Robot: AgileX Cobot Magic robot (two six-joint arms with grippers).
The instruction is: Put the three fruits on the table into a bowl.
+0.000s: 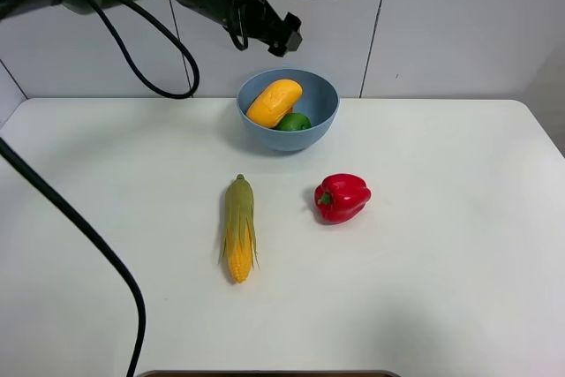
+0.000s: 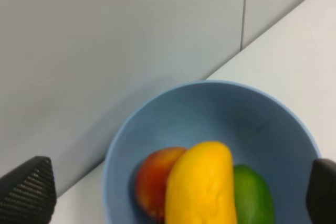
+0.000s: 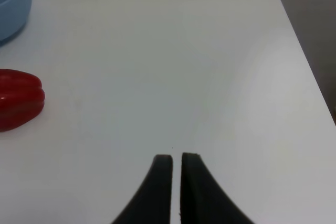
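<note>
With mango [image 2: 202,187], lime [image 2: 253,195] and what looks like the red fruit [image 2: 155,179] in the bowl [image 2: 231,114], the left gripper [image 2: 173,187] hangs wide and empty, and lowering could knock the mango out.

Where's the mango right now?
In the exterior high view the mango lies inside the blue bowl at the table's far edge, resting against the lime.

Open white table [image 1: 459,245] to the right of the red bell pepper [image 1: 342,198] and left of the corn cob [image 1: 238,228], a narrow lane between those two, and the light-blue bowl [image 1: 320,121] blocking the far middle.
</note>
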